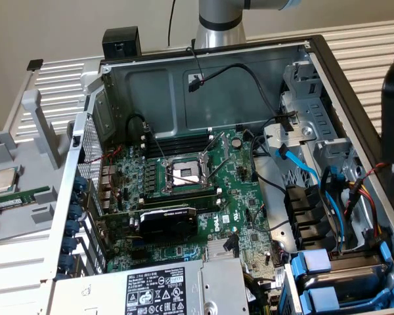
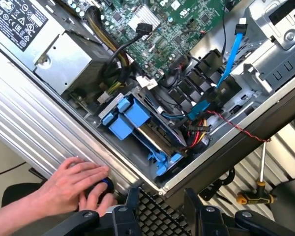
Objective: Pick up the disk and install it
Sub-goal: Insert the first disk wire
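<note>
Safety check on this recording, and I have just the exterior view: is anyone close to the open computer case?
Observer: Yes. A person's hand rests at the edge of the ribbed table, beside the case.
Operator: Is the pincer carrying anything?
Observer: No. The pincer is open and empty, near that hand.
Operator: Any loose tools?
Observer: A screwdriver with a yellow-and-black handle lies outside the case.
</note>
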`<action>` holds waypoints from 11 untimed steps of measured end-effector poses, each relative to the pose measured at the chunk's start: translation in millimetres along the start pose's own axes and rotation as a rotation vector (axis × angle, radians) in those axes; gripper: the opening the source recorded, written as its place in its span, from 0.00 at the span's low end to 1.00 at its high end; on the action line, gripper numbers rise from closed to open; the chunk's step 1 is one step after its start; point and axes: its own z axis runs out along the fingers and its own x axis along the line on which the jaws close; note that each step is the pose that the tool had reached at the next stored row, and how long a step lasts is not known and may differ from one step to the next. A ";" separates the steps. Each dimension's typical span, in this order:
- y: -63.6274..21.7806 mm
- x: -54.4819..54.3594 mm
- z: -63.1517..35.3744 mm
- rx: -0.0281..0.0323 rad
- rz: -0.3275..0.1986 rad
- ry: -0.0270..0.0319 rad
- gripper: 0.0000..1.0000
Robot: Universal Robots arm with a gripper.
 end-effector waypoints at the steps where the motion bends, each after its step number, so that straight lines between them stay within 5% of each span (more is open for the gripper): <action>1: 0.0 0.0 0.0 0.0001 -0.018 -0.0046 0.49; 7: 0.1 0.0 0.4 -0.0032 -0.122 -0.0271 0.49; 11: 0.3 0.0 1.0 -0.0205 -0.178 -0.0252 0.49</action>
